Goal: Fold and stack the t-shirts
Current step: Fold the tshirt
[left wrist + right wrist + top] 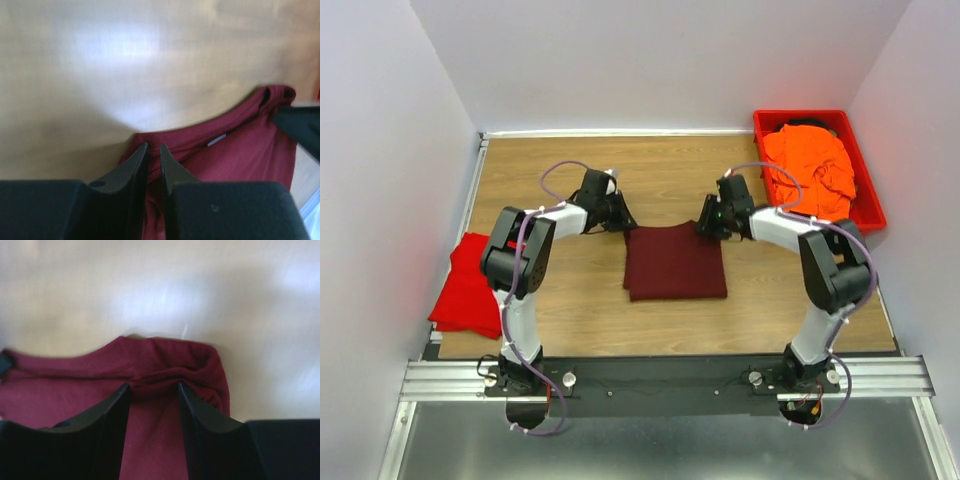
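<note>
T-shirts in three places. Nearest, red t-shirt (pixel 468 285) lies folded flat at the left edge of the table (pixel 580 320), partly hanging over it, beside the left arm's elbow. Maroon t-shirt (pixel 675 263) lies folded into a flat rectangle mid-table, between the two arms. Both arms reach to its far edge. Left gripper (pixel 154 146) is at the far-left corner, fingers only a thin slit apart with the tips on the hem; cannot tell if cloth is pinched. Right gripper (pixel 154 386) is at the far-right corner, fingers well apart, tips down on the cloth on either side of a bunched fold, nothing clamped. Farthest, orange t-shirt (pixel 810 170) sits crumpled in the red bin (pixel 872 205) at the far-right corner.
</note>
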